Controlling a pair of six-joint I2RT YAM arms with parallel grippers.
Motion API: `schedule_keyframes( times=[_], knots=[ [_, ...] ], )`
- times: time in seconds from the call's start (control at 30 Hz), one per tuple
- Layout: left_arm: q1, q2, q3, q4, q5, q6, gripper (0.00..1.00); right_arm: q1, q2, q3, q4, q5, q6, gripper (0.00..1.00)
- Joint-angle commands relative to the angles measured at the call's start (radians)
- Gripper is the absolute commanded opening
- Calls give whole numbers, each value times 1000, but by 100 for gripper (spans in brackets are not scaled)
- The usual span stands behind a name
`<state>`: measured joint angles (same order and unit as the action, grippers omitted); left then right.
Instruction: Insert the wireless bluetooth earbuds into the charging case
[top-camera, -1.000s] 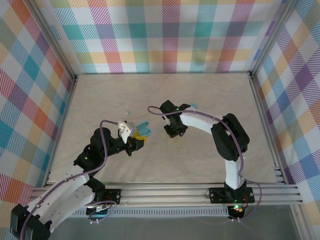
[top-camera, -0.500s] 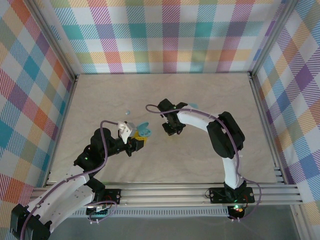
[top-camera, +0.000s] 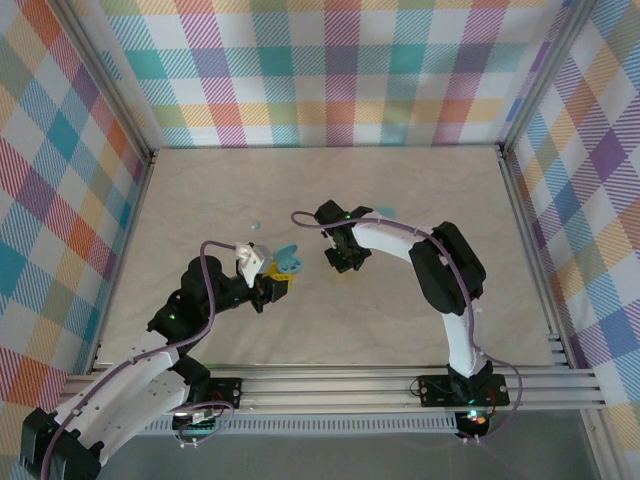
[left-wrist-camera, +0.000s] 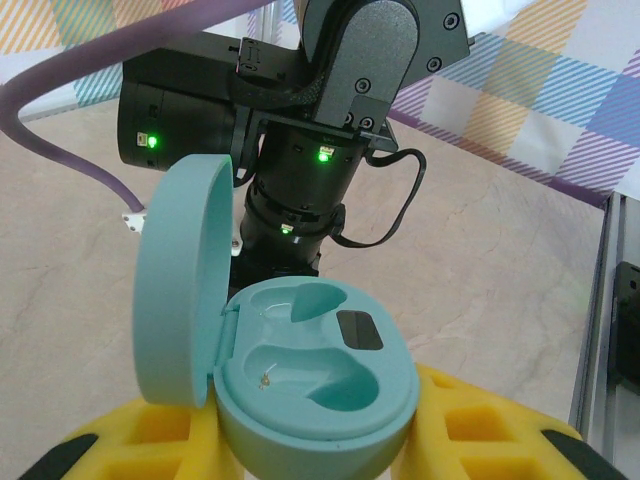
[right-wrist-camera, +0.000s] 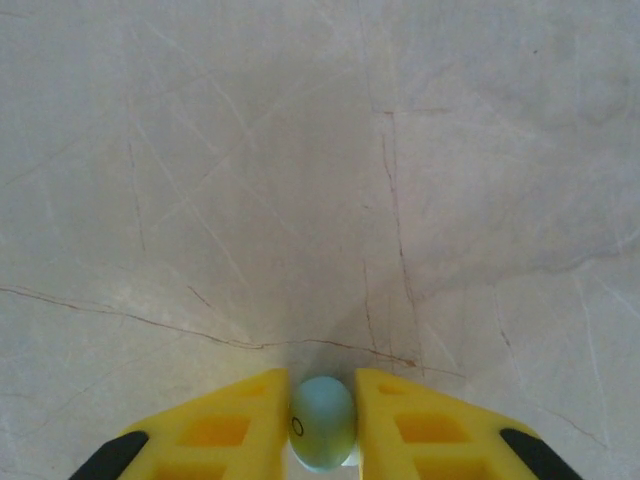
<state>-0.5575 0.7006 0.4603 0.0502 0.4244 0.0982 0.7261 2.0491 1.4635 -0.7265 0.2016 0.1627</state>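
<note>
Pinched by its rounded sides in the right gripper, the earbud could squirt free before reaching the open case the left gripper clamps.

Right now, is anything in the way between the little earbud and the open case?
Nothing visible. The earbud sits between the right fingers, the left fingers hold the case with lid up, wells empty, bare table between them.

Left gripper clamped on open charging case; lid upright above 1 finger, 2 wells exposed. Right arm just beyond fingertips.
</note>
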Motion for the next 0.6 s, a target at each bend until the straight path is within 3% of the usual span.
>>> schedule_keyframes(
  times=[0.0, 0.2, 0.4, 0.57],
  knots=[
    [-2, -16, -11, -6, -4, -3, 14, -1, 9, 16, -36, 4, 20, 21],
    [-2, -17, -18, 8, -5, -9, 14, -32, -93, -19, -10, -70, 63, 18],
    [-2, -15, -49, 100, 36, -23, 14, -123, -291, -112, 52, -333, 90, 15],
    [-3, -6, -53, 160, 72, -16, 14, -132, -443, -127, 15, -506, 42, 12]
  ],
)
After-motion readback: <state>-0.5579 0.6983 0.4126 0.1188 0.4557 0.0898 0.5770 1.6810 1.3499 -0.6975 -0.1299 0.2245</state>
